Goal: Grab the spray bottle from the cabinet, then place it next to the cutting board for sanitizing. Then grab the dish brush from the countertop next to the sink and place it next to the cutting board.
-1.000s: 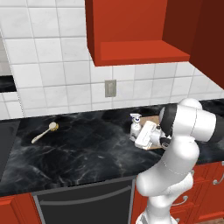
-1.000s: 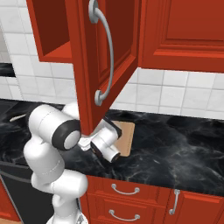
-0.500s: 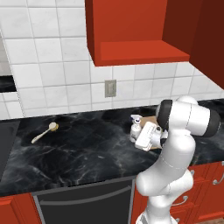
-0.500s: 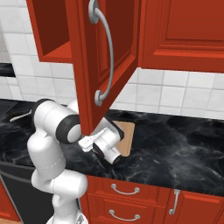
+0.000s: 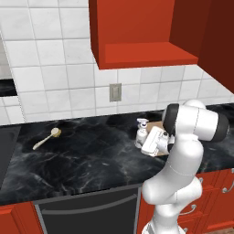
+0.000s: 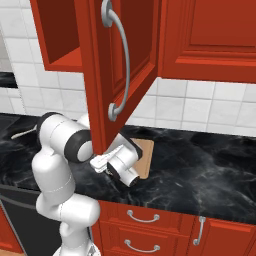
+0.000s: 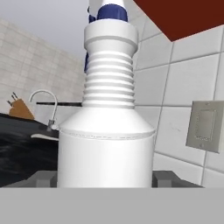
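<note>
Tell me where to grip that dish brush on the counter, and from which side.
Grip the dish brush at mid-handle, coming straight down from above. It lies flat on the black countertop, its slim handle running down-left from the round bristle head, so the jaws should probably close across the handle's width.

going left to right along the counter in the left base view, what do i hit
dish brush → spray bottle → gripper right beside the bottle → cutting board, mostly hidden behind the hand. The wall outlet sits on the tiles above, between brush and bottle.
</note>
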